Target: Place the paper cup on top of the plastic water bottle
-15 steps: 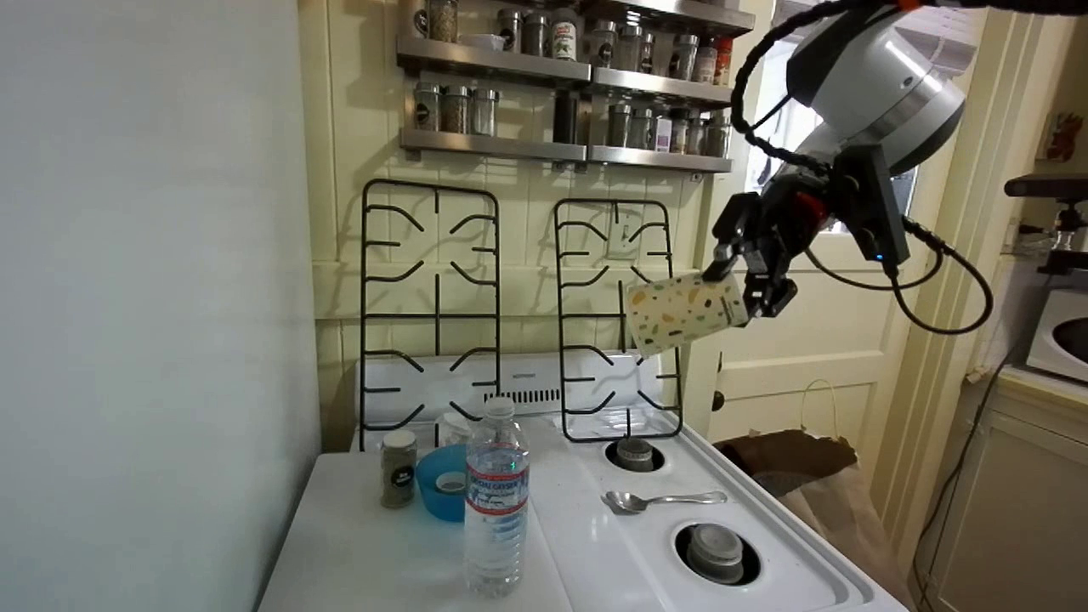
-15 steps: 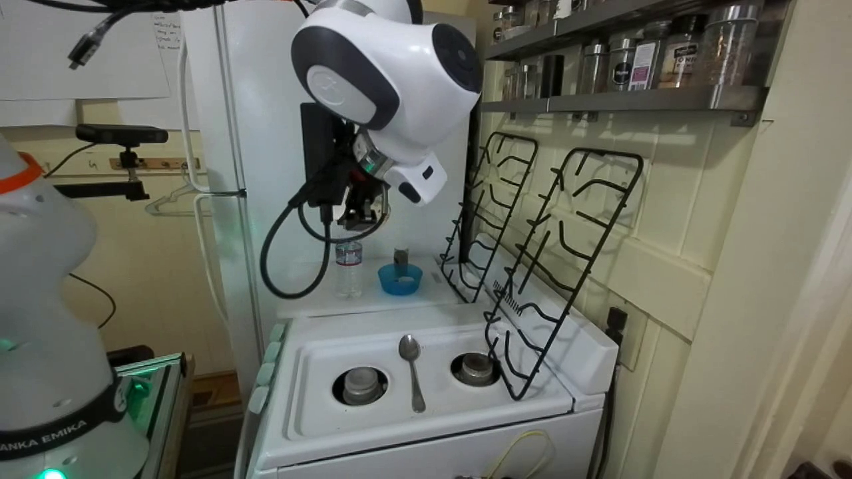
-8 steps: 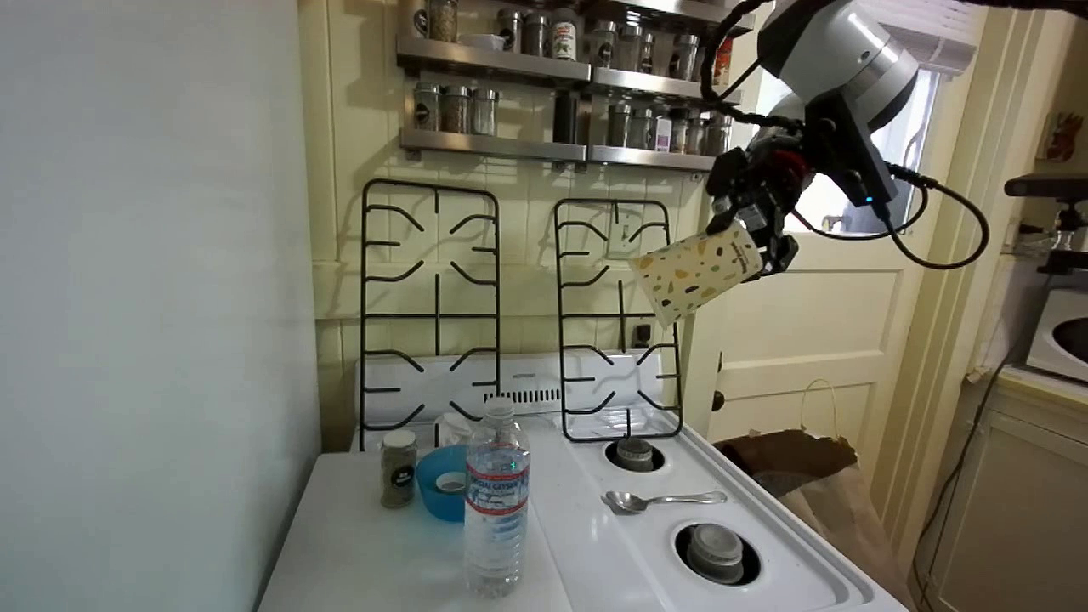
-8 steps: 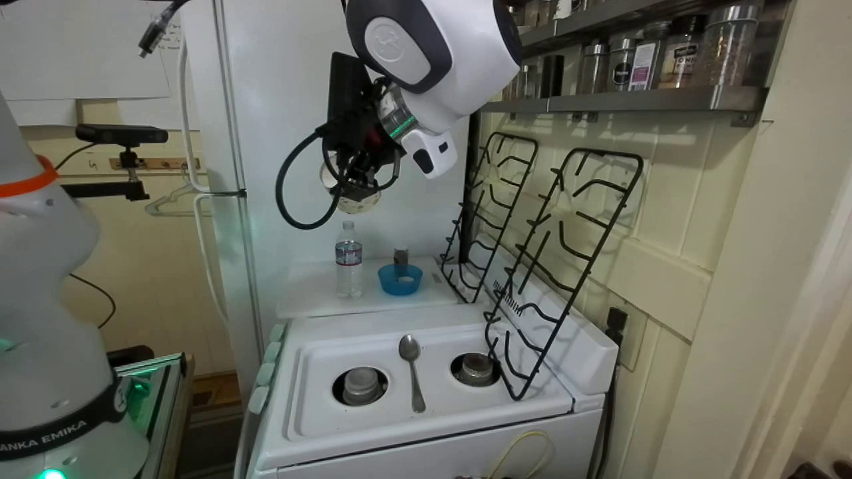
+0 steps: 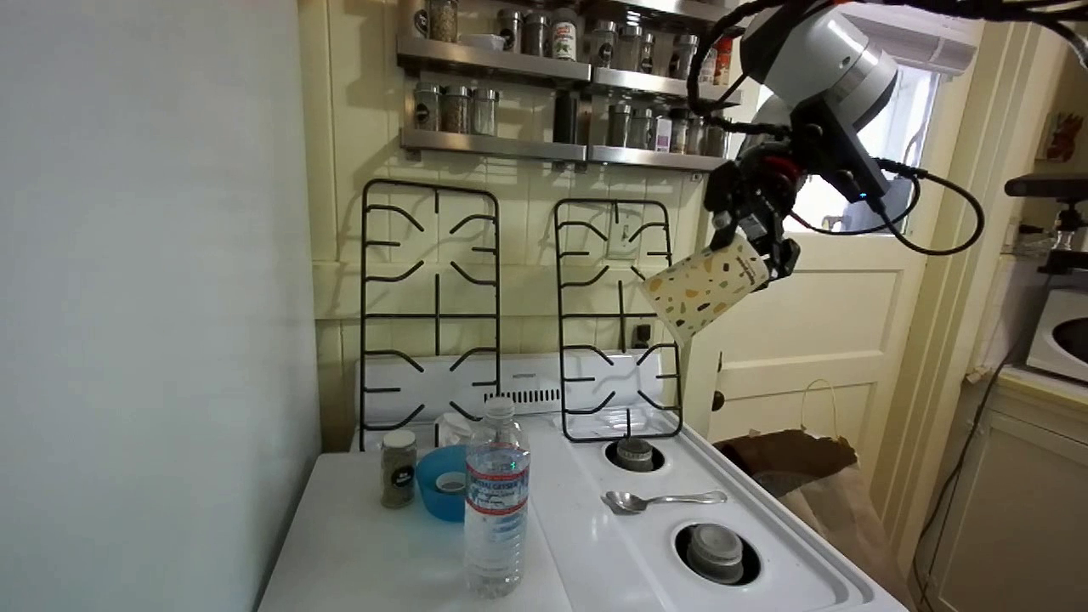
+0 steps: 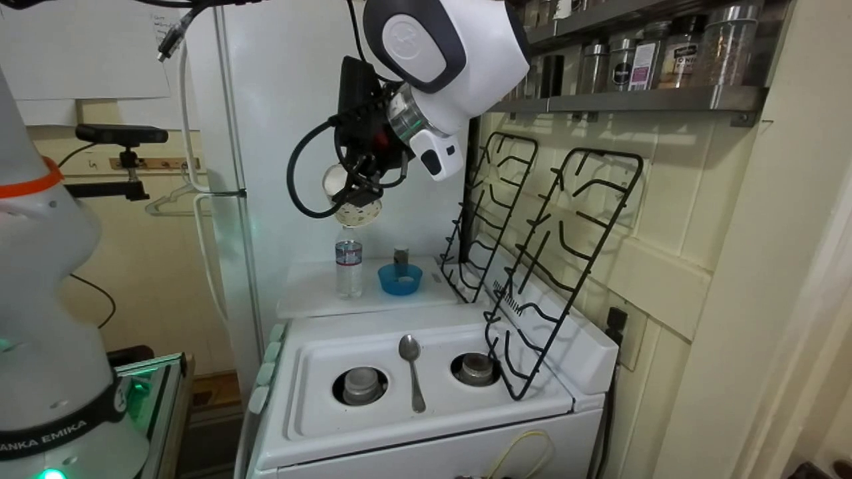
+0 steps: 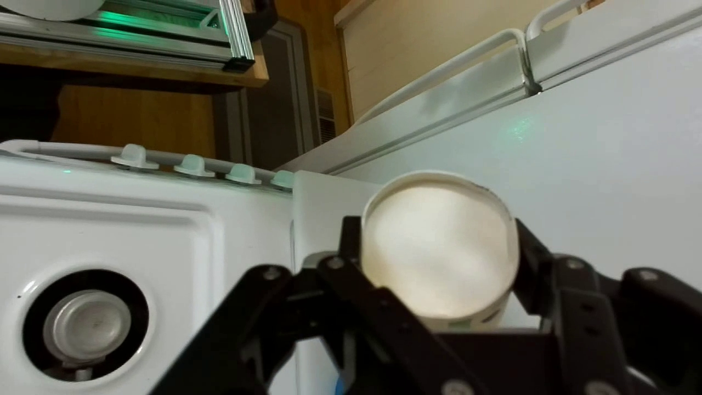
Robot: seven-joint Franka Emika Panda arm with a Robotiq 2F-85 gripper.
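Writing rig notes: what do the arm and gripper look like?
Arm: white, rounded, with dark-grey panels, orange ring, black base band reading "ANKA EMIKA", its start out of frame. Black looped cable. Gripper: black, jointed jaws, round screw heads.

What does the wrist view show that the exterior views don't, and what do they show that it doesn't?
Only the wrist view: the bottom of the paper cup, round and in full, between black fingers. Only the exterior views: the whole water bottle, the spoon, the black grates and the jars on the shelves. All share: the cup, the white stovetop and a burner.
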